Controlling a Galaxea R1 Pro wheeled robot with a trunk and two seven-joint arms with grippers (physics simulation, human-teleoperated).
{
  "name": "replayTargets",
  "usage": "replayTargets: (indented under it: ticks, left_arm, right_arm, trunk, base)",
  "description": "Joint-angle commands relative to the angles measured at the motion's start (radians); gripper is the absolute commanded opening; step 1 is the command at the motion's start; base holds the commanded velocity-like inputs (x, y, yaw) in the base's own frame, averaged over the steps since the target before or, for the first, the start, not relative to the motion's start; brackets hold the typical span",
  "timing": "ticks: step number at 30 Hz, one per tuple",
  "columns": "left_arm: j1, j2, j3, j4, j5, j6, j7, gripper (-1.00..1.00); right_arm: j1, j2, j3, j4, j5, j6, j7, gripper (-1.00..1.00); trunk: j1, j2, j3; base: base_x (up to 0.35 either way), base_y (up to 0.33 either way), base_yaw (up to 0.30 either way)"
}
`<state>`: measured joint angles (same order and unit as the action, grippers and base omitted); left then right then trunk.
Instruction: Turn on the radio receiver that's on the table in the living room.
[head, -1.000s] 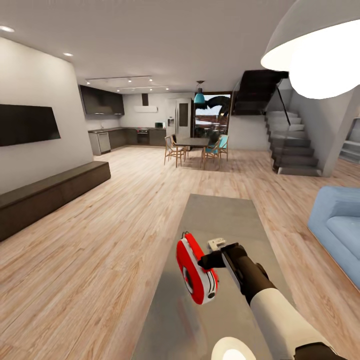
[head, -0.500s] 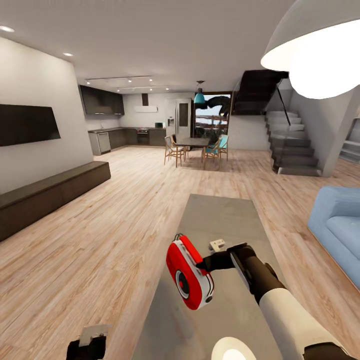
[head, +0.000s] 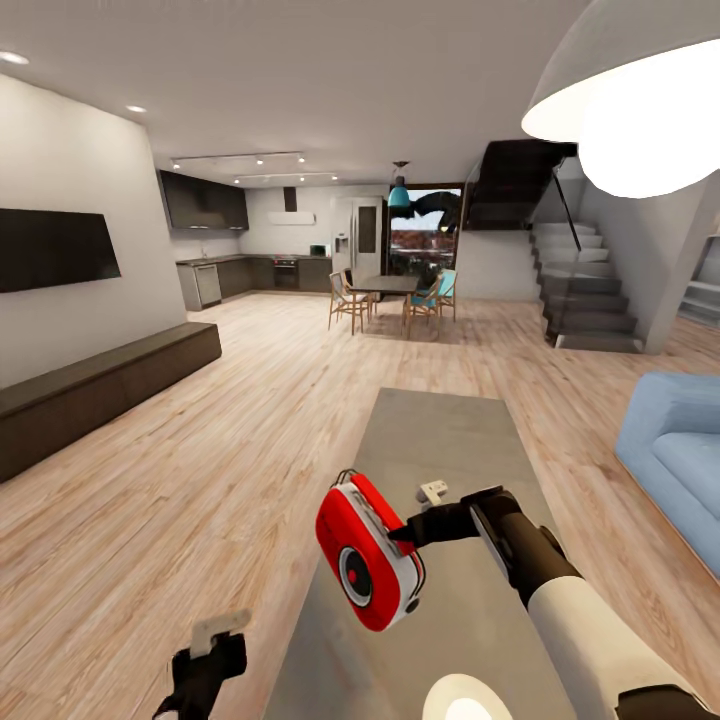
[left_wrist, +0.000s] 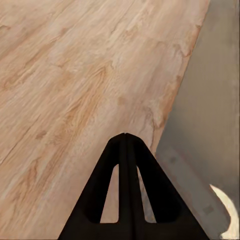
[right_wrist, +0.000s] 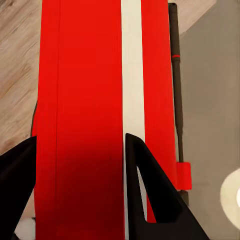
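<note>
The red radio receiver (head: 365, 560) hangs tilted above the near left part of the grey-taupe table (head: 450, 430), its round dial facing me. My right gripper (head: 402, 534) is shut on it from the right side. In the right wrist view the radio (right_wrist: 85, 100) sits between the two black fingers of the right gripper (right_wrist: 80, 145), with its thin handle (right_wrist: 175, 75) alongside. My left gripper (head: 208, 655) is low over the wood floor, left of the table. In the left wrist view the left gripper (left_wrist: 125, 136) has its fingertips touching, shut on nothing, beside the table (left_wrist: 210, 100) edge.
A blue sofa (head: 675, 450) stands right of the table. A dark low bench (head: 100, 385) and wall TV (head: 55, 248) line the left wall. A grey dome lamp (head: 640, 100) hangs at upper right. A dining table with chairs (head: 390, 295), the kitchen and stairs (head: 580, 290) lie far ahead.
The right gripper has carried the radio leftward and turned it so its dial faces me. The left gripper has risen into view at the lower left.
</note>
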<state>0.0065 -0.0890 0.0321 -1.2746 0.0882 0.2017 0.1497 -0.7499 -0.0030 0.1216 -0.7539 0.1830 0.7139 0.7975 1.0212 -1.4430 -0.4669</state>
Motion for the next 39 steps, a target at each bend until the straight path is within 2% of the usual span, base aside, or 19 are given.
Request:
replayTargets:
  ticks: [1,3,6,8,10,13,17,20,26,30,36,38,39]
  left_arm:
    - [-0.033,-0.026,-0.009,0.0,-0.023,0.063,-0.002,-1.0]
    - [-0.075,-0.053,-0.04,0.003,-0.043,0.139,-0.007,-1.0]
    - [-0.114,-0.085,-0.118,0.003,-0.056,0.204,-0.014,-1.0]
    - [-0.124,-0.085,-0.179,0.005,-0.061,0.219,-0.016,-1.0]
    - [-0.128,-0.085,-0.226,0.006,-0.064,0.225,-0.017,-1.0]
    - [-0.13,-0.085,-0.254,0.001,-0.064,0.228,-0.019,-1.0]
    - [-0.131,-0.085,-0.271,0.002,-0.063,0.229,-0.02,-1.0]
    - [-0.131,-0.085,-0.292,0.006,-0.064,0.229,-0.02,-1.0]
    - [-0.131,-0.085,-0.301,0.012,-0.064,0.228,-0.021,-1.0]
    - [-0.131,-0.085,-0.303,0.011,-0.065,0.228,-0.061,-1.0]
    - [-0.131,-0.085,-0.305,0.011,-0.066,0.229,-0.084,-1.0]
    - [-0.131,-0.085,-0.303,0.011,-0.067,0.228,-0.083,-1.0]
    - [-0.131,-0.085,-0.297,0.011,-0.073,0.228,-0.079,-1.0]
  right_arm:
    - [0.0,0.0,0.0,0.0,-0.011,0.001,0.002,-1.0]
    - [0.0,0.0,0.0,0.0,-0.013,0.001,0.005,-1.0]
    - [0.0,0.0,0.0,0.0,-0.012,0.001,0.057,-1.0]
    - [0.0,-0.002,0.0,0.0,-0.008,0.001,0.124,-1.0]
    - [0.0,-0.006,0.0,0.0,-0.006,0.001,0.173,-1.0]
    - [0.0,-0.012,0.0,0.001,-0.006,0.0,0.205,-1.0]
    - [0.0,-0.015,0.002,0.001,-0.009,-0.029,0.222,-1.0]
    - [0.0,-0.015,0.004,0.002,-0.009,-0.056,0.264,-1.0]
    - [0.0,-0.015,0.005,0.005,-0.008,-0.066,0.289,-1.0]
    - [0.0,-0.015,0.009,0.005,-0.006,-0.066,0.289,-1.0]
    - [0.0,-0.015,0.01,0.005,0.0,-0.067,0.285,-1.0]
    - [0.0,-0.015,0.01,0.005,0.006,-0.067,0.271,-1.0]
    - [0.0,-0.015,0.005,0.005,0.036,-0.067,0.217,-1.0]
  trunk:
    - [0.0,0.0,0.0]
    - [0.0,0.0,0.0]
    - [0.0,0.0,0.0]
    - [0.0,0.0,0.0]
    - [0.0,0.0,0.0]
    - [0.0,0.0,0.0]
    - [0.0,0.0,0.0]
    - [0.0,0.0,0.0]
    - [0.0,0.0,0.0]
    - [0.0,0.0,0.0]
    - [0.0,0.0,0.0]
    - [0.0,0.0,0.0]
    - [0.0,0.0,0.0]
  base:
    - [0.0,0.0,0.0]
    - [0.0,0.0,0.0]
    - [0.0,0.0,0.0]
    - [0.0,0.0,0.0]
    - [0.0,0.0,0.0]
    - [0.0,0.0,0.0]
    - [0.0,0.0,0.0]
    - [0.0,0.0,0.0]
    - [0.0,0.0,0.0]
    - [0.0,0.0,0.0]
    - [0.0,0.0,0.0]
    - [0.0,0.0,0.0]
    - [0.0,0.0,0.0]
